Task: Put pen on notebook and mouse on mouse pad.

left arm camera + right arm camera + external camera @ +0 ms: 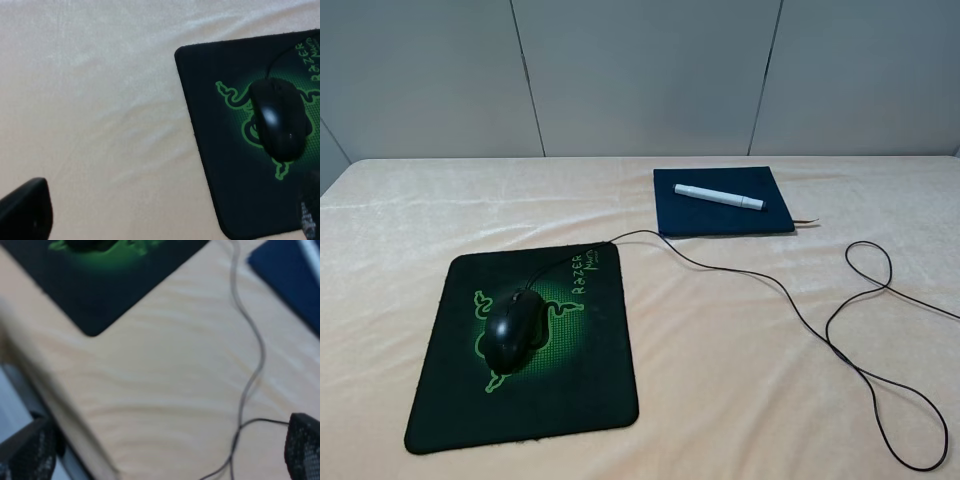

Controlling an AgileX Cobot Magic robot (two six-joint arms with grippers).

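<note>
As we look down from the high camera, we see a peach tablecloth [720, 340] with the black mouse [512, 331] resting on the mouse pad [580, 390], over its green logo. Its thin cable [800, 318] runs off the pad toward the right side and loops on the cloth. Farther back lies the navy notebook [720, 215], with the white pen [718, 197] lying across its cover. Neither arm shows in this view. Our left gripper [165, 212] and right gripper [165, 452] each show two dark fingertips spread wide apart, holding nothing.
</note>
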